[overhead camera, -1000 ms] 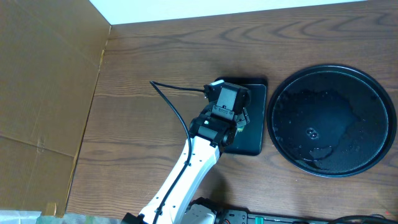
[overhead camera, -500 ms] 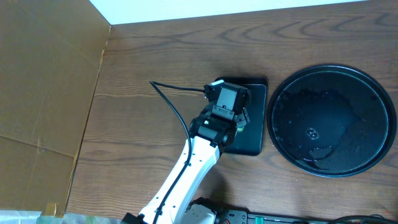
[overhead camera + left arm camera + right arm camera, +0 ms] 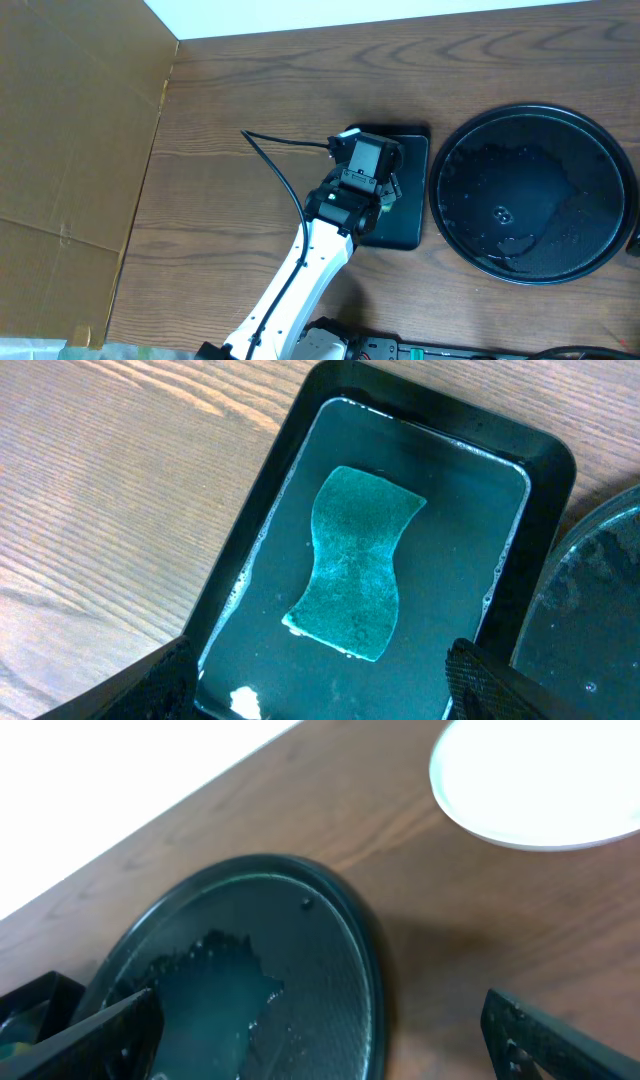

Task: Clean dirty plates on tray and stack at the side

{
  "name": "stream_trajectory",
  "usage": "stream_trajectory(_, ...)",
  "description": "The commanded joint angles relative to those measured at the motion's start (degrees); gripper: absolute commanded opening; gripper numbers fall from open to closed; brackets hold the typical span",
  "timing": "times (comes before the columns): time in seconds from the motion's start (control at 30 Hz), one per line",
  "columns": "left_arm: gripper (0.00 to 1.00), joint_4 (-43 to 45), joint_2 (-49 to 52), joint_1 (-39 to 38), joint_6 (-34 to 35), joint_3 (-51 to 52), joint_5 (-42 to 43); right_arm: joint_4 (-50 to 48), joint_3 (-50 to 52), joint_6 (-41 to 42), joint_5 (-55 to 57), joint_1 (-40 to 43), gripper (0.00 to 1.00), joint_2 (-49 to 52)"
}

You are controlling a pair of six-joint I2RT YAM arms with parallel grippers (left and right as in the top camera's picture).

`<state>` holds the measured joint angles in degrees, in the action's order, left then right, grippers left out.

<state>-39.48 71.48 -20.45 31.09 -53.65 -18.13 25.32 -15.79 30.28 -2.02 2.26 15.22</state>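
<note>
my left gripper hangs spread wide and empty over the wavy teal sponge. the sponge lies flat in the water of the small rectangular black plastic tray, near the middle of the wooden table. just beside that tray's right rim sits the large round black tray, wet, with no plate on it. my right gripper hovers at its right edge, fingers equally wide, holding nothing. beyond, on bare table, lies a round white plate; whether others sit under it i cannot tell. over the last second nothing has shifted except a dark sliver entering at the table's right edge. i judge the washing finished and the stacking nearly done.
</note>
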Motion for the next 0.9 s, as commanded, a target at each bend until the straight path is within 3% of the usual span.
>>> stream_trajectory(0.0,0.80,-0.17,0.33,0.28,-0.55,-0.42,-0.50,-3.85,3.80,-1.84,-1.70,-0.76,0.99,-4.79)
stream_trajectory(0.23,0.80,-0.17,0.33,0.28,-0.55,-0.42,-0.50,-12.50,11.50,-9.16,-1.66,-2.99,0.99,-11.06)
stream_trajectory(0.57,0.80,-0.17,0.33,0.28,-0.55,-0.42,-0.50,-16.02,12.83,-10.78,2.01,-3.02,0.99,-14.95)
stream_trajectory(0.87,0.80,-0.15,0.33,0.28,-0.55,-0.42,-0.50,-26.05,13.44,-23.30,-0.72,-3.04,0.99,-14.95)
